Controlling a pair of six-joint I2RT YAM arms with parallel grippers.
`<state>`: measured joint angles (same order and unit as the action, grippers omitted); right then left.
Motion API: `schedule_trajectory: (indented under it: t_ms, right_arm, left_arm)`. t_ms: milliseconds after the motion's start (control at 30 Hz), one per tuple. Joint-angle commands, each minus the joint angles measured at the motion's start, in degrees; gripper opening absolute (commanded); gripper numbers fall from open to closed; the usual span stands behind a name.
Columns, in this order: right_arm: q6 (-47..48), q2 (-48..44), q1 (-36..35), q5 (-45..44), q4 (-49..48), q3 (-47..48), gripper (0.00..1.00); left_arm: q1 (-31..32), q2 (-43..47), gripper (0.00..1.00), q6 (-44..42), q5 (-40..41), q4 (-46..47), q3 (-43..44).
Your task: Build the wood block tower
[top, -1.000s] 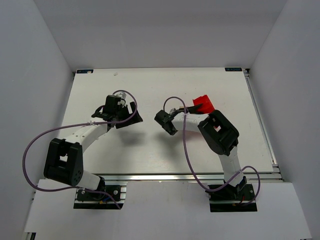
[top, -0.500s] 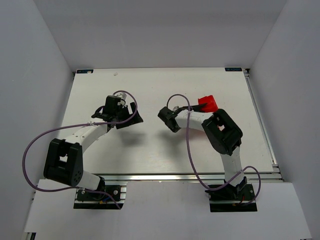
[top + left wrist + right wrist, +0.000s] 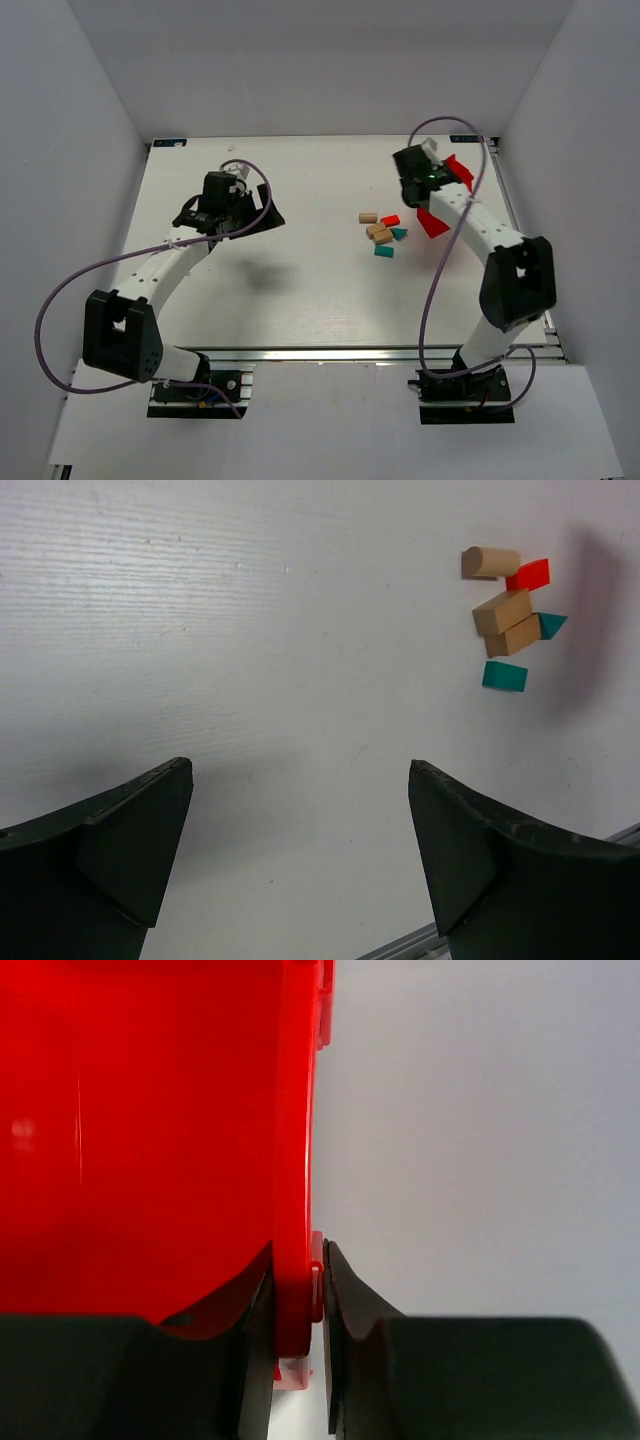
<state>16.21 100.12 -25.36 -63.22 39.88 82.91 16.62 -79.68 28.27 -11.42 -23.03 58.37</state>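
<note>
Wooden blocks (image 3: pixel 382 233) lie loose in a small cluster on the white worktop (image 3: pixel 300 290), right of centre in the overhead view, and none is stacked on another. The cluster holds a tan cylinder (image 3: pixel 490 561) lying on its side, with a red block (image 3: pixel 528 575) just beside it. Next come two tan oblong blocks (image 3: pixel 502 611), side by side and touching, with a teal wedge (image 3: pixel 551 624) against the end of one of them. A teal block (image 3: pixel 504 676) sits a little apart on the near side.

The left pincer (image 3: pixel 300 775) hangs over bare worktop well to the left of the blocks. Its two dark fingers (image 3: pixel 120 830) are spread wide with nothing between them.

The right pincer (image 3: pixel 297 1285) is over the far right part of the worktop, just beyond the blocks, its jaws clamped on the thin wall of a red plastic bin (image 3: pixel 150 1140). From overhead the arm hides most of the bin, with red showing on either side of it; in the right wrist view the bin fills the left half
</note>
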Motion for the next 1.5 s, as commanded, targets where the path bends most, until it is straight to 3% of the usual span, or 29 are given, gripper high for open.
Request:
schedule_trajectory:
  t_ms: [0,67,233,400,533,667,700,767,800,1067,1267,1367,1467]
  right_arm:
    - [-11.0,-5.7,6.7,14.7,-9.4,-5.6,0.00]
    - [-10.5,-6.9,11.6,21.2,-16.0,-10.5,0.00]
    - [-13.5,-4.7,21.4,33.7,-19.6,-11.1,0.00]
    - [-14.2,-1.0,27.6,40.3,-23.1,-11.4,0.00]
    - [-14.4,0.3,30.4,45.7,-24.5,-11.6,0.13]
    - [-13.2,0.5,31.3,46.7,-24.8,-11.4,0.31]
    - [-12.8,0.2,31.5,47.1,-24.5,-11.2,0.49]
    - [-12.6,-1.2,31.7,48.7,-23.0,-10.1,0.69]
    - [-12.2,-1.9,31.6,49.2,-22.7,-10.0,0.89]
    - [-10.7,-12.3,28.7,56.0,-16.5,-7.9,0.89]
    - [-10.1,-16.5,14.7,58.9,-14.0,-11.7,0.89]
    - [-10.1,-14.1,6.7,60.5,-14.2,-13.0,0.89]
    - [-9.5,-8.5,3.4,59.4,-13.8,-11.0,0.89]
  left_arm:
    - [0.1,3.0,0.98,-2.1,1.2,-4.2,4.6]
    - [-0.1,3.6,0.98,-2.4,1.8,-5.9,5.4]
    - [-0.5,5.9,0.98,-3.0,2.4,-7.2,6.1]
    - [-1.0,8.9,0.98,-3.0,4.4,-7.0,4.4]
    - [-0.9,9.3,0.98,-3.2,4.5,-7.8,4.2]
    - [-1.0,9.2,0.98,-3.1,4.6,-8.7,4.2]
    - [-1.0,9.3,0.98,-3.0,4.6,-8.7,4.3]
    - [-0.9,9.5,0.98,-3.0,4.4,-8.6,4.2]
    - [-0.9,9.7,0.98,-3.0,4.3,-8.6,4.3]
    - [-0.9,12.8,0.98,-2.9,5.5,-10.7,3.9]
    - [-0.9,14.3,0.98,-1.9,7.9,-14.6,4.0]
    - [-0.9,14.9,0.98,-1.9,7.9,-15.5,3.6]
    - [-0.9,15.2,0.98,-2.3,8.1,-16.0,3.3]
